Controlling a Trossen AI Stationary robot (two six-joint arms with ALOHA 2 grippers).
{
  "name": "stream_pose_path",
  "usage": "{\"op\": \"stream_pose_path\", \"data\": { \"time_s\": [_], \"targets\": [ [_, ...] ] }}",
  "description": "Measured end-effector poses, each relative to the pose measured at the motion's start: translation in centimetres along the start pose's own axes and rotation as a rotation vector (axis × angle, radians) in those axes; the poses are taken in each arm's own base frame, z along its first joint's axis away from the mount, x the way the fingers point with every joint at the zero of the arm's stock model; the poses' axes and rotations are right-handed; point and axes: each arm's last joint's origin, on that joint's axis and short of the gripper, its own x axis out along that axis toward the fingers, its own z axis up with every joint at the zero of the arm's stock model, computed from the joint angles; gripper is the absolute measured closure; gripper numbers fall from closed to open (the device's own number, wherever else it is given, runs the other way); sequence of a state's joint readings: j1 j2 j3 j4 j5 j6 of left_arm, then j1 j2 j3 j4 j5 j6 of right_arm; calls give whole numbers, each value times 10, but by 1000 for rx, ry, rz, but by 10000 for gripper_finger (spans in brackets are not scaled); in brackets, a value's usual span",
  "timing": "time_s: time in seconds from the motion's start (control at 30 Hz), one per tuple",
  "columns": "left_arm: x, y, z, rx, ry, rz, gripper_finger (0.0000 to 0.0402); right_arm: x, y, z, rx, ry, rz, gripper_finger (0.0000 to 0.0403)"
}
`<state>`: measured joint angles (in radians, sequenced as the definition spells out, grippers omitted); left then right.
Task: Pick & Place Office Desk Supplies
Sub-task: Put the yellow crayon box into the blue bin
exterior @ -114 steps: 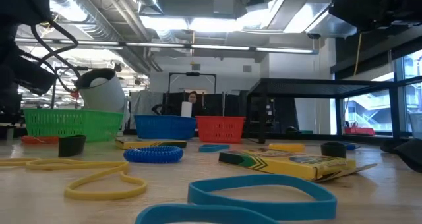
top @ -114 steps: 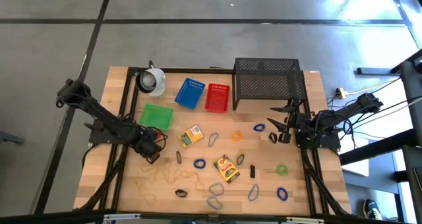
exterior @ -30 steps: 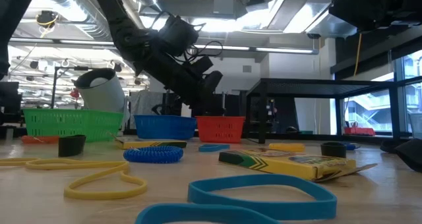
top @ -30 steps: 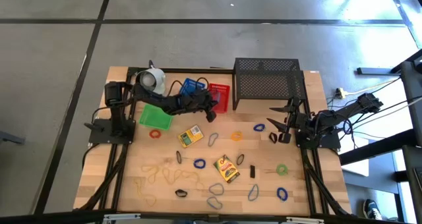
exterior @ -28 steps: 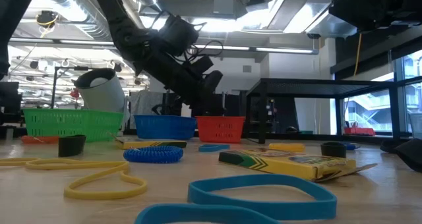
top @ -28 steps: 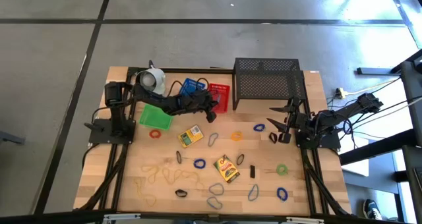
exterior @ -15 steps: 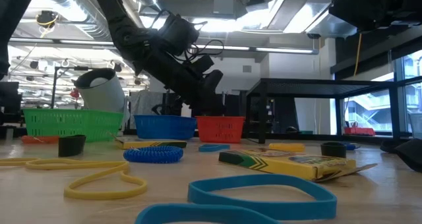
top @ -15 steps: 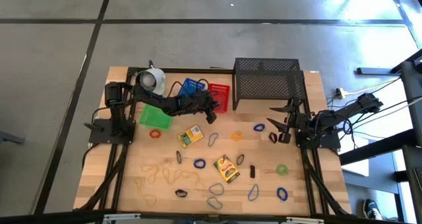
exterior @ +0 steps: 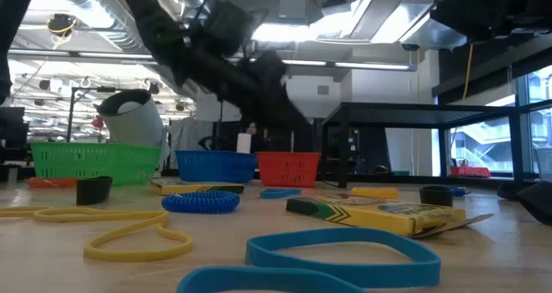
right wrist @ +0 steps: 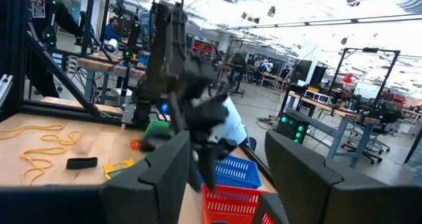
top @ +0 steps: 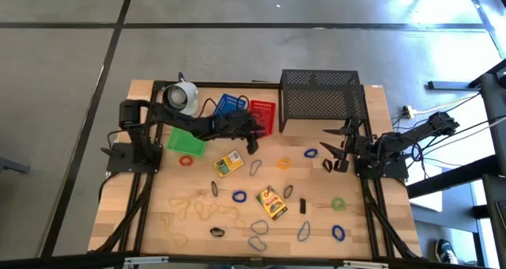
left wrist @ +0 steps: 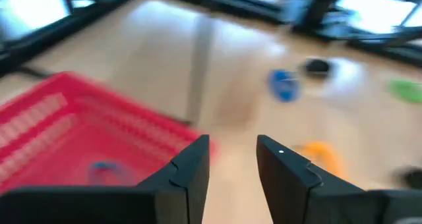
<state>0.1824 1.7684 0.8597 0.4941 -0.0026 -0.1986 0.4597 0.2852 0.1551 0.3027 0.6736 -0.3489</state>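
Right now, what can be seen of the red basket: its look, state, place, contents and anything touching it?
The red basket is a small rectangular tray of what looks like slotted red plastic, open-topped and sitting upright on the wooden table. In the high view it stands between the blue basket and the black mesh rack, near the table's far edge. The left wrist view shows a small blue item lying inside it. The left gripper, fingers slightly parted and empty, hangs at its near corner; contact cannot be told.

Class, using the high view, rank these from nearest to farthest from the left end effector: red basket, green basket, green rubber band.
1. Red basket, right beside the left end effector.
2. Green basket, toward the left arm's base.
3. Green rubber band, right side, near front.
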Motion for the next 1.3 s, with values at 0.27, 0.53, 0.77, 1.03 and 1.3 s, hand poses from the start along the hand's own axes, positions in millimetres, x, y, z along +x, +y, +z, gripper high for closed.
{"op": "stream_pose_path", "data": {
  "time_s": [0.27,0.53,0.77,1.03,1.3],
  "targets": [
    [-47,-60,17,89,114,-414,276,0,0,-1,-8,9,3,202],
    [-104,-90,-13,504,470,-293,290,0,0,-1,-7,9,3,202],
    [-121,-96,-53,727,710,-181,291,0,0,-1,27,8,3,202],
    [-117,-96,-79,931,763,-54,291,0,0,-1,28,8,3,202],
    [-104,-94,-98,996,857,-52,288,0,0,-1,29,8,3,202]
  ]
}}
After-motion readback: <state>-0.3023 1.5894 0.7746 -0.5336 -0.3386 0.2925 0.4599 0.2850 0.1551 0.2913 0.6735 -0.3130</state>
